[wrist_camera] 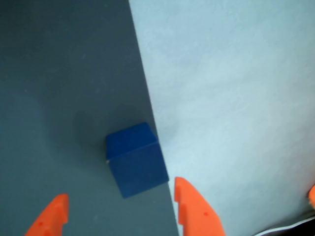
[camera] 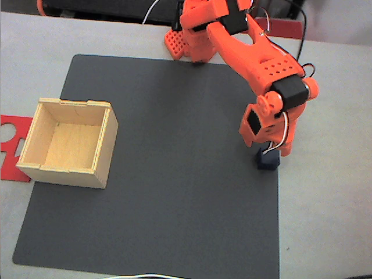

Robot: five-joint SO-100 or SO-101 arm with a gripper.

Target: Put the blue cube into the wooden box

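Between my spread fingertips, my tool [wrist_camera: 118, 211] is hanging open and empty, straddling the blue cube [wrist_camera: 135, 160] to line up a grip. It is sitting on the dark mat's [camera: 174, 174] edge beside bare bench [camera: 325, 203], well apart from the wooden box [camera: 102, 168].

Navy cube [wrist_camera: 135, 160], orange claw [wrist_camera: 118, 216], pale box [camera: 68, 142].

Cube [wrist_camera: 135, 160] at mat edge; box [camera: 68, 142] open.
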